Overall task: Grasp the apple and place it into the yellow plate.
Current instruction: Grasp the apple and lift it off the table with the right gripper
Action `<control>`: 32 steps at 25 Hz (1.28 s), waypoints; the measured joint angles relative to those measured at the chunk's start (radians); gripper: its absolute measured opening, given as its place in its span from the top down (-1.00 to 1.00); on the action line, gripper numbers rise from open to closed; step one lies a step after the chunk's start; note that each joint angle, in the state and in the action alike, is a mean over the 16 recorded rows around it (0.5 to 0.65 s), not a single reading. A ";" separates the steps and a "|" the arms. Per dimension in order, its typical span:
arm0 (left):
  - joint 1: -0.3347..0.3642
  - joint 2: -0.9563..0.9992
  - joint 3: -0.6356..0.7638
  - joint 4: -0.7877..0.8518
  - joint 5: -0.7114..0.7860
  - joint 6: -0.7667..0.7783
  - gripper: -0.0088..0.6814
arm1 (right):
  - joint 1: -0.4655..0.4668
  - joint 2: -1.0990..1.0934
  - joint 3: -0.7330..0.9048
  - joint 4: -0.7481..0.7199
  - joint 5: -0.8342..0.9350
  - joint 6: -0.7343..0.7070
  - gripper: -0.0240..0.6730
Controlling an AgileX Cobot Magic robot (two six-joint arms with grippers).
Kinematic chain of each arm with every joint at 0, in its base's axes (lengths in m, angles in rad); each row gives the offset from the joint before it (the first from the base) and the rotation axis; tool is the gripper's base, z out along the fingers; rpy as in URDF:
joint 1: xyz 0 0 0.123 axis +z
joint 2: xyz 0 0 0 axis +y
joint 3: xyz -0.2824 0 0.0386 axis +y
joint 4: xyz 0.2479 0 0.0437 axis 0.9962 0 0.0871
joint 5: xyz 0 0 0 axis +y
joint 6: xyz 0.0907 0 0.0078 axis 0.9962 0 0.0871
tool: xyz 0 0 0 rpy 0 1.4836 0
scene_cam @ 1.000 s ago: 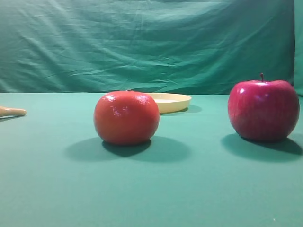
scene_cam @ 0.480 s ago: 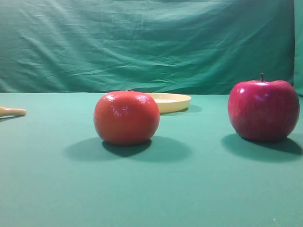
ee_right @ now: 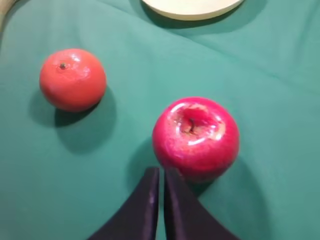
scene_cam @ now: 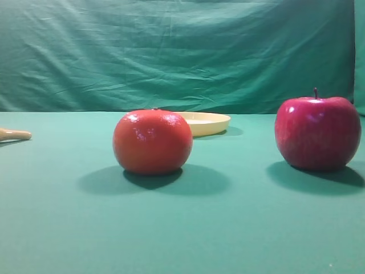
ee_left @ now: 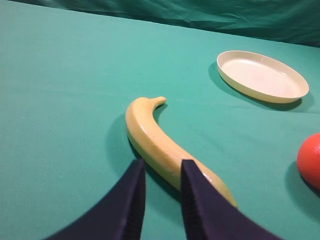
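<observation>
The crimson apple (scene_cam: 317, 133) with a dark stem sits on the green cloth at the right. In the right wrist view the apple (ee_right: 196, 136) lies just beyond my right gripper (ee_right: 161, 171), whose fingers are pressed together and empty, slightly left of the apple. The pale-yellow plate (scene_cam: 208, 123) lies empty farther back, behind the orange fruit. It also shows in the left wrist view (ee_left: 262, 75) and at the top of the right wrist view (ee_right: 190, 6). My left gripper (ee_left: 162, 167) is slightly open and empty, above the banana. Neither gripper shows in the exterior view.
An orange-red stemless fruit (scene_cam: 152, 141) stands left of the apple, in front of the plate; it also shows in the right wrist view (ee_right: 73, 79). A yellow banana (ee_left: 155, 137) lies at the far left of the table. A green cloth backdrop (scene_cam: 182, 51) hangs behind.
</observation>
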 joint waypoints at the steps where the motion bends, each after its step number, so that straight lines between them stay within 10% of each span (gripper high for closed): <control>1: 0.000 0.000 0.000 0.000 0.000 0.000 0.52 | 0.008 0.014 -0.009 -0.015 -0.005 0.010 0.93; 8: 0.000 0.000 0.000 0.000 0.000 0.000 0.52 | 0.030 0.088 -0.065 -0.085 -0.017 0.041 0.66; 22: 0.000 0.000 0.000 0.000 0.000 0.000 0.52 | 0.032 0.159 -0.104 -0.115 -0.023 0.064 -0.81; 32: 0.000 0.000 0.000 0.000 0.000 0.000 0.52 | 0.032 0.323 -0.105 -0.090 -0.115 0.076 -0.91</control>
